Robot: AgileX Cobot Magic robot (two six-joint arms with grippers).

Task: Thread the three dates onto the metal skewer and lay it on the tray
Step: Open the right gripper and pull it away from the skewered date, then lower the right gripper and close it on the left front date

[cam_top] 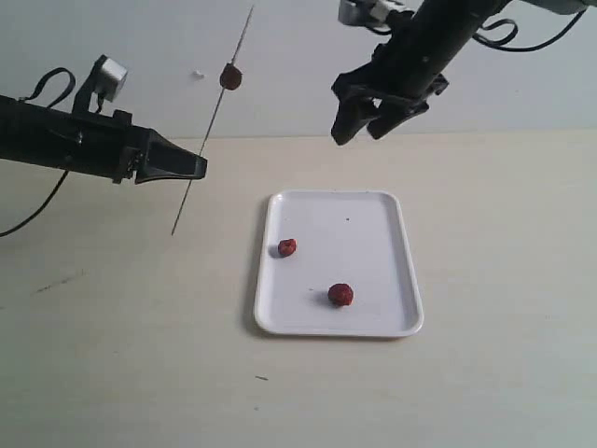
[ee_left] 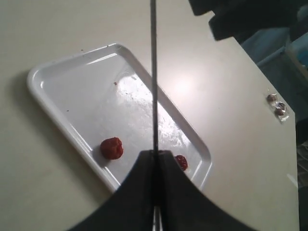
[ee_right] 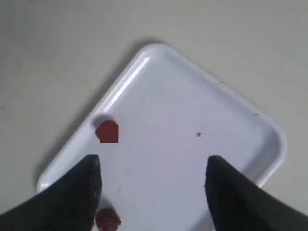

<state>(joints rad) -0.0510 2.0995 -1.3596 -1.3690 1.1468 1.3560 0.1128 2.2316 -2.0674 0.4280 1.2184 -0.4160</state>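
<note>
Left gripper (cam_top: 201, 168) pinches skewer (cam_top: 213, 121) tight, tilted upward, likely so threaded date (cam_top: 230, 77) won't slide off. Right gripper (cam_top: 358, 135) wide apart, empty, over tray (cam_top: 401, 243), likely for loose dates (cam_top: 340, 295).

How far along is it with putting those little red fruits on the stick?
Done: one date is threaded on the metal skewer, which the left gripper holds clamped, tilted up in the air. In hand: the right gripper hangs open and empty above the tray, probably about to fetch another. Left: two dates lying on the tray need threading, then the skewer goes onto the tray.
</note>
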